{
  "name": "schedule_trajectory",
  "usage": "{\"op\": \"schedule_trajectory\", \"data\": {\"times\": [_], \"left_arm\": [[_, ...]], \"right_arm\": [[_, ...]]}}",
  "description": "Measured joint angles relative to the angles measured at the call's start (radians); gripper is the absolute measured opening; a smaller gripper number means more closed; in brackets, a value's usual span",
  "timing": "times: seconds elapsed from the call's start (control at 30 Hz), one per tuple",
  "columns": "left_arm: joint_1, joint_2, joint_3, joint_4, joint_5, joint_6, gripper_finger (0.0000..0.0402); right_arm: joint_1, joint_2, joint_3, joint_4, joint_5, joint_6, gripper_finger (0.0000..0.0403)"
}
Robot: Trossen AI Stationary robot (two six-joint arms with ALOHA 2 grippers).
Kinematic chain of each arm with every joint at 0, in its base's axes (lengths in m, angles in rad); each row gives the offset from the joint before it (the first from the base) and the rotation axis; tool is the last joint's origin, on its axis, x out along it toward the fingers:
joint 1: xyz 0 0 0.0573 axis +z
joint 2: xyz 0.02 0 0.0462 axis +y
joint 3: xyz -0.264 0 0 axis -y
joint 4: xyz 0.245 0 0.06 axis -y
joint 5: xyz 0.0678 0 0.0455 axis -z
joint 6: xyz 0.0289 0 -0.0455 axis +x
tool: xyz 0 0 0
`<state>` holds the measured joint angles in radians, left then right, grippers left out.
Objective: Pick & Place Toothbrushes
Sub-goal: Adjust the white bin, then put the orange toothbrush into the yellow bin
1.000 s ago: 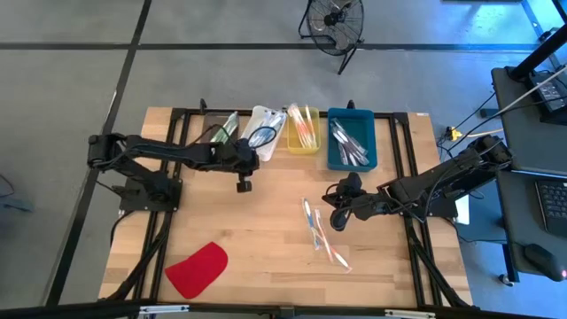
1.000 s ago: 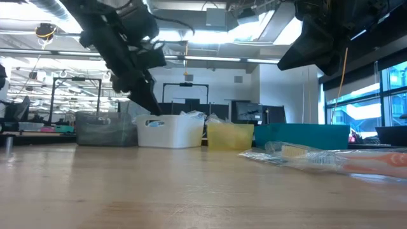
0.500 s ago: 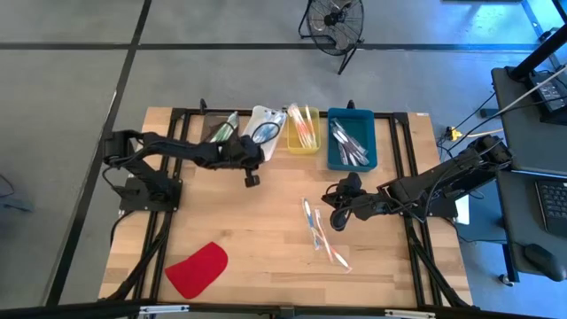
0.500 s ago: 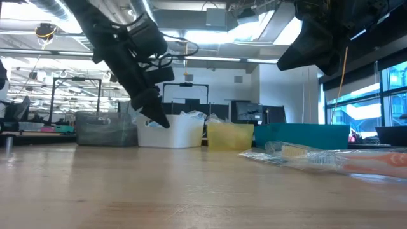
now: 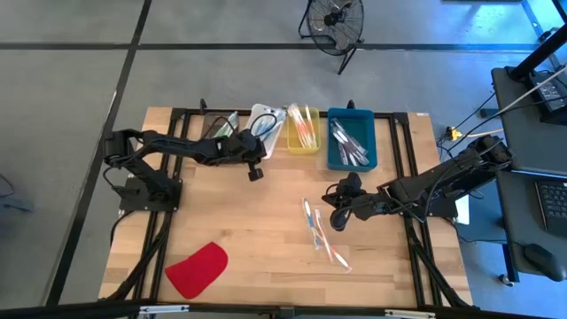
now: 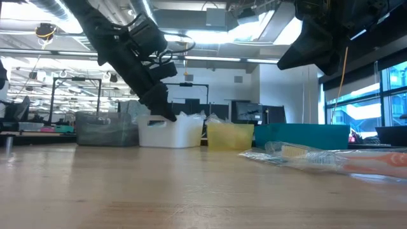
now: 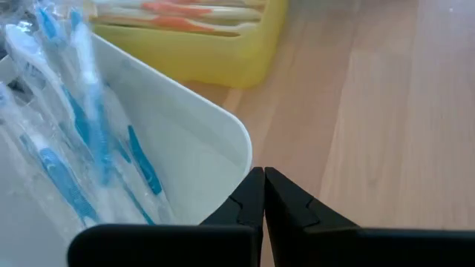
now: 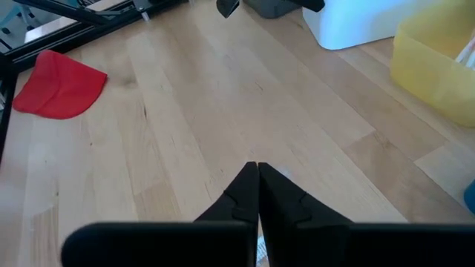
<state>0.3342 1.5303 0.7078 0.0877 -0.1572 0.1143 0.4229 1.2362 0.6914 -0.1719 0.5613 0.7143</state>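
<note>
Several wrapped toothbrushes (image 5: pixel 317 232) lie loose on the wooden table, also in the low view (image 6: pixel 318 156). More toothbrushes with blue parts (image 7: pixel 74 141) stand in the white bin (image 5: pixel 266 122). Others fill the yellow bin (image 5: pixel 303 130) and the blue bin (image 5: pixel 352 140). My left gripper (image 7: pixel 263 176) is shut, its tips just outside the white bin's near corner (image 7: pixel 241 144). My right gripper (image 8: pixel 257 169) is shut with nothing in it. It hangs above the table (image 5: pixel 337 219), right beside the loose toothbrushes. My left gripper has its shut fingertips (image 7: pixel 256 185) close beside the white bin's near corner rim (image 7: pixel 245 148), slanting down from the table's left. I cannot tell whether they touch the bin.
A grey see-through bin (image 5: pixel 219 127) stands left of the white one in the row along the far edge. A flat red piece (image 5: pixel 197 268) lies at the near left. Bare wood lies between the bins and the loose toothbrushes.
My left gripper has gone toward the table's right and far edges and down, ending at the white bin's near corner.
</note>
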Motion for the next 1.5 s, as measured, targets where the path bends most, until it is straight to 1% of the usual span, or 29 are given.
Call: {"op": "schedule_trajectory", "data": {"times": [0.13, 0.37, 0.53, 0.7, 0.9, 1.0, 1.13, 1.3, 1.4, 1.5], "left_arm": [[0.014, 0.0, 0.0, 0.008, 0.007, -0.006, 0.0003], [0.032, 0.001, 0.0, 0.057, 0.024, -0.009, 0.0003], [0.047, 0.05, 0.0, 0.125, 0.042, -0.017, 0.0003], [0.047, 0.126, 0.0, 0.193, 0.018, -0.016, 0.0003], [0.046, 0.136, 0.0, 0.215, 0.017, -0.032, 0.0003], [0.041, 0.11, 0.0, 0.209, 0.026, -0.05, 0.0003], [0.029, 0.064, 0.0, 0.203, 0.07, -0.061, 0.0003], [0.005, -0.002, 0.0, 0.17, 0.078, -0.068, 0.0003], [-0.016, -0.055, 0.0, 0.106, 0.077, -0.068, 0.0003], [-0.046, -0.115, 0.0, 0.033, 0.072, -0.075, 0.0003]], "right_arm": [[0.0, 0.0, 0.0, 0.0, 0.0, 0.0, 0.0009], [0.0, 0.0, 0.0, 0.0, 0.005, 0.0, 0.0032], [0.0, 0.0, 0.0, 0.001, 0.007, 0.001, 0.0039], [0.0, 0.0, 0.0, 0.004, 0.007, 0.003, 0.0031], [0.0, 0.0, 0.0, 0.004, 0.0, 0.003, 0.0016], [0.0, 0.0, 0.0, 0.005, -0.001, 0.003, 0.001], [0.0, 0.0, 0.0, 0.028, -0.005, 0.003, 0.0006], [0.0, 0.0, 0.0, 0.068, -0.022, 0.002, 0.0014], [0.0, 0.0, 0.0, 0.115, -0.028, -0.016, 0.0016], [0.0, 0.0, 0.0, 0.167, -0.03, -0.063, 0.0009]]}}
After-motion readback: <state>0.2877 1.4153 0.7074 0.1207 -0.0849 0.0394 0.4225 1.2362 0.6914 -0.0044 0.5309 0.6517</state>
